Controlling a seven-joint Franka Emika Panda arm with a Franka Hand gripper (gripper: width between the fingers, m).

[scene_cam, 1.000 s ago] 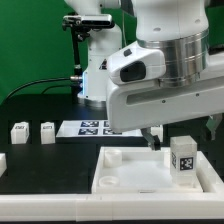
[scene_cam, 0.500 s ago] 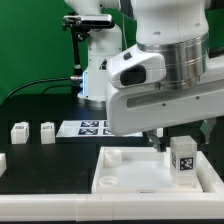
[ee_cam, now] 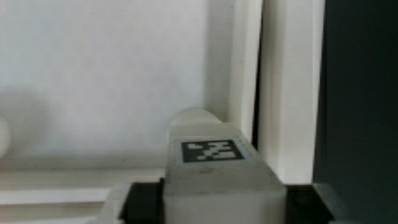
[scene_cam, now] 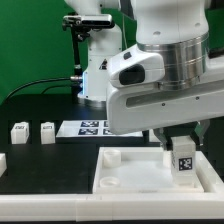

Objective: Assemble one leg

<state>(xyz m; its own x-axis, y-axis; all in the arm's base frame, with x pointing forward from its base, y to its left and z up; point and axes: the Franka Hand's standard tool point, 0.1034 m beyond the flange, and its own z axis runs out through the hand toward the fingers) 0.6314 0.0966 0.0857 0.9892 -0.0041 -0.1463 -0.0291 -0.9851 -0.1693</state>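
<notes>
A leg (scene_cam: 184, 162), a small white block with a black-and-white tag, stands upright in the right part of the large white tray (scene_cam: 130, 172). My gripper (scene_cam: 181, 146) comes down over it, with one finger on each side of its top. In the wrist view the leg (ee_cam: 217, 150) fills the gap between the two black pads (ee_cam: 150, 203), which lie against its sides, so the gripper (ee_cam: 221, 205) is shut on the leg. The tray's floor (ee_cam: 107, 90) and its right wall lie beyond the leg.
Two more legs (scene_cam: 18, 131) (scene_cam: 47, 131) stand on the black table at the exterior view's left. The marker board (scene_cam: 90, 127) lies behind the tray. A white part (scene_cam: 2, 161) shows at the left edge. The arm's base stands at the back.
The finger at the leg's left has moved right toward the leg, and fingers now flank its top. The leg has stayed in place in the tray.
</notes>
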